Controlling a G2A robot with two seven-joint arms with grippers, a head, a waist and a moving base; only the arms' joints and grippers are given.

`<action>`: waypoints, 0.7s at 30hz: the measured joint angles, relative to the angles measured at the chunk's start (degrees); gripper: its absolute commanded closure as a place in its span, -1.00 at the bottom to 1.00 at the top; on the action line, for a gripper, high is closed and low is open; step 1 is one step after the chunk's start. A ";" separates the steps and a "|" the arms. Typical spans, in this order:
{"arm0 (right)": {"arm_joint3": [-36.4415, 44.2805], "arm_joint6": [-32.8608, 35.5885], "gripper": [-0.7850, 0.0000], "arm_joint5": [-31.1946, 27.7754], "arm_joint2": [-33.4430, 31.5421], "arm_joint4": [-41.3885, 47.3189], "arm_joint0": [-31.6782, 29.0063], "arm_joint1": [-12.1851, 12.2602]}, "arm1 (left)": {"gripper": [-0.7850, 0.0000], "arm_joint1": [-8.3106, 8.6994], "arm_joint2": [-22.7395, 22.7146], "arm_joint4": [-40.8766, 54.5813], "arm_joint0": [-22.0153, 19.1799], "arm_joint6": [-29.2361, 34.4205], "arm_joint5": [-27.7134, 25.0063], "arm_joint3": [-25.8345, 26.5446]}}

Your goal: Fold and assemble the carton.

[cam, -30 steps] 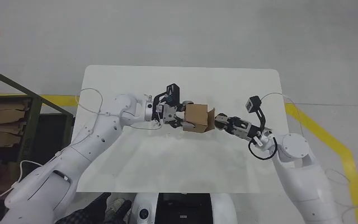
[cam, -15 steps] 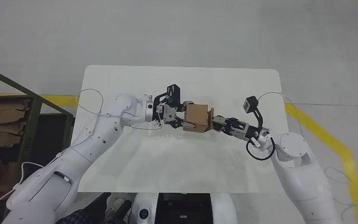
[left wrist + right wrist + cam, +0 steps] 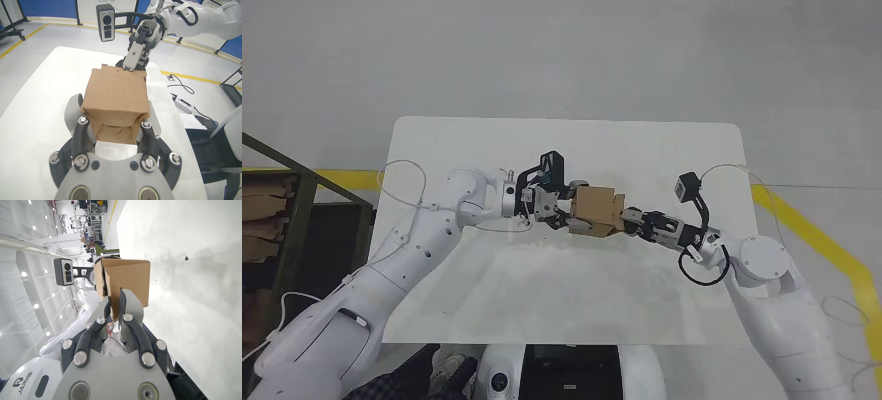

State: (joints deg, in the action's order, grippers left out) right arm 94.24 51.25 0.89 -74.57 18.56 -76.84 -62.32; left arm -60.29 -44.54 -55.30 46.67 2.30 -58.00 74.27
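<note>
A small brown carton (image 3: pixel 594 210) hangs above the middle of the white table (image 3: pixel 562 290), held from one end. My left gripper (image 3: pixel 560 212) is shut on the carton (image 3: pixel 115 94), one finger on each side wall at its open end, where an inner flap shows. My right gripper (image 3: pixel 624 222) presses on the opposite end; in the right wrist view its fingers (image 3: pixel 121 302) stand slightly apart at a cardboard flap (image 3: pixel 111 306) of the carton (image 3: pixel 130 281). The left wrist view shows the right gripper (image 3: pixel 128 68) touching the carton's far edge.
A green rack holding flat cardboard (image 3: pixel 262 215) stands off the table's left side. A yellow floor line (image 3: pixel 802 225) runs past the right. Cables and a power brick (image 3: pixel 184 103) lie on the floor beyond the table edge.
My right gripper has slid slightly closer to the carton and opened a little at its end flap. The left gripper and carton have barely shifted.
</note>
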 measured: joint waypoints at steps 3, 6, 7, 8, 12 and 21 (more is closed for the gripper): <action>-0.05 -0.45 0.83 -0.08 0.03 0.21 0.01 0.01 | -0.36 -0.01 -0.16 0.10 0.16 0.10 0.00 0.07; 0.10 -0.69 0.85 -0.11 0.10 0.47 0.05 0.01 | -0.38 -0.02 -0.24 0.24 0.31 0.17 0.00 0.20; 0.22 -0.78 0.86 -0.11 0.18 0.52 0.11 0.01 | -0.38 -0.03 -0.24 0.25 0.36 0.20 0.00 0.30; 0.31 -0.87 0.87 -0.09 0.27 0.51 0.16 0.01 | -0.39 -0.03 -0.24 0.23 0.40 0.23 0.00 0.39; 0.61 -1.15 0.91 0.14 0.88 -0.04 0.47 -0.02 | -0.39 -0.06 -0.27 0.01 0.54 0.25 0.00 0.66; 1.27 -1.71 0.84 0.48 2.13 -0.73 0.90 -0.09 | -0.40 -0.10 -0.56 0.06 0.78 0.27 0.00 0.91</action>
State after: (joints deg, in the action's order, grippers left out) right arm 95.51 49.54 1.37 -72.44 17.83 -75.95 -62.41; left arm -60.39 -45.10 -55.25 47.44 2.57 -58.00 75.19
